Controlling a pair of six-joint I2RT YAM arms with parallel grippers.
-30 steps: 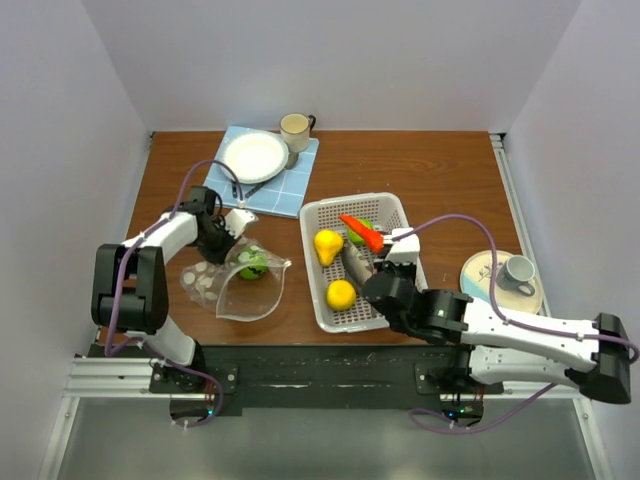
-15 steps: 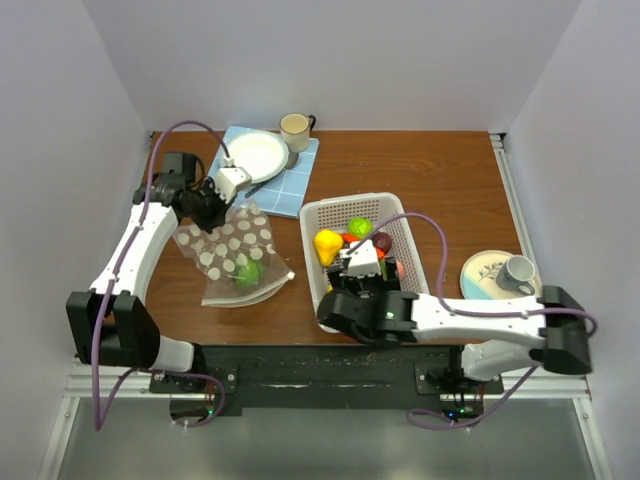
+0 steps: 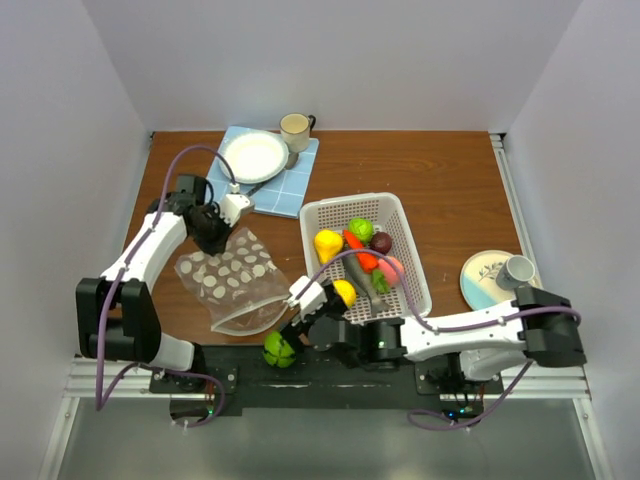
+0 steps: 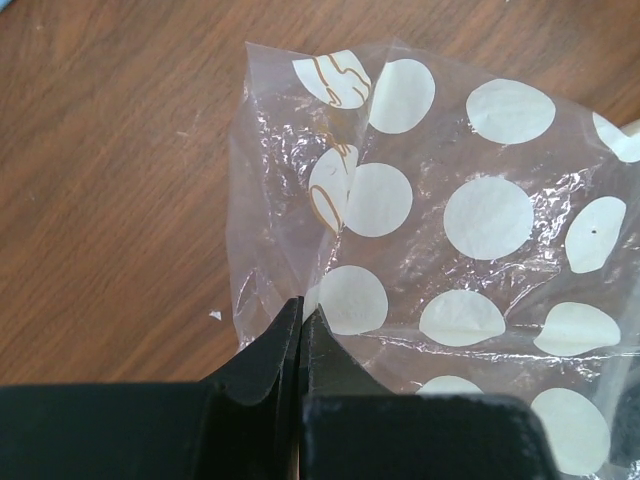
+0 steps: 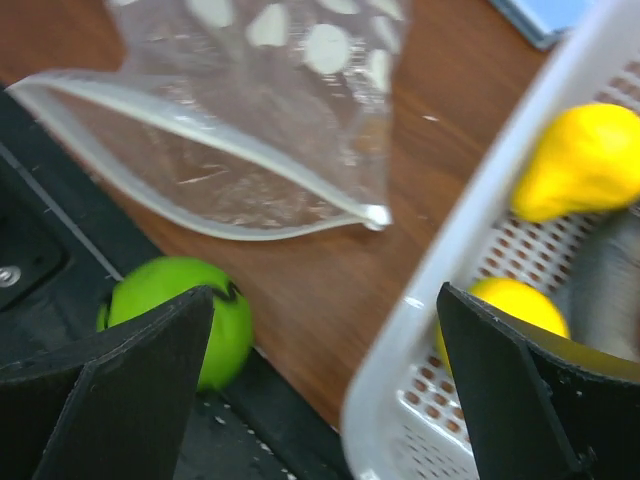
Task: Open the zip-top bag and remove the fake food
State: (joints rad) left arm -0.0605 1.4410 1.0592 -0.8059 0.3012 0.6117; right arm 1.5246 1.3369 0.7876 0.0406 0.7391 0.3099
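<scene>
The zip-top bag (image 3: 236, 285), clear with white dots, slopes down to the wood from my left gripper with its mouth agape toward the near edge. My left gripper (image 3: 213, 229) is shut on the middle of its far closed edge; the left wrist view shows the jaws (image 4: 302, 306) pinching the plastic (image 4: 450, 220). A green piece of fake food (image 3: 279, 349) sits outside the bag on the black rail at the near edge. My right gripper (image 3: 294, 332) hovers open just beside it; the green fruit (image 5: 175, 320) is by the left finger, not gripped. More fake food (image 3: 345, 290) fills the white basket (image 3: 412, 258).
Basket rim (image 5: 470, 230) lies between the right jaws, with a yellow pear (image 5: 585, 160) behind it. A white plate (image 3: 255, 155) on a blue mat and a mug (image 3: 295, 127) stand at the back. A saucer and a cup (image 3: 517, 268) sit at the right.
The green fruit has left the bag and now lies at the near edge. My right gripper swung left and low, and opened wide. My left gripper lifted the bag's far end.
</scene>
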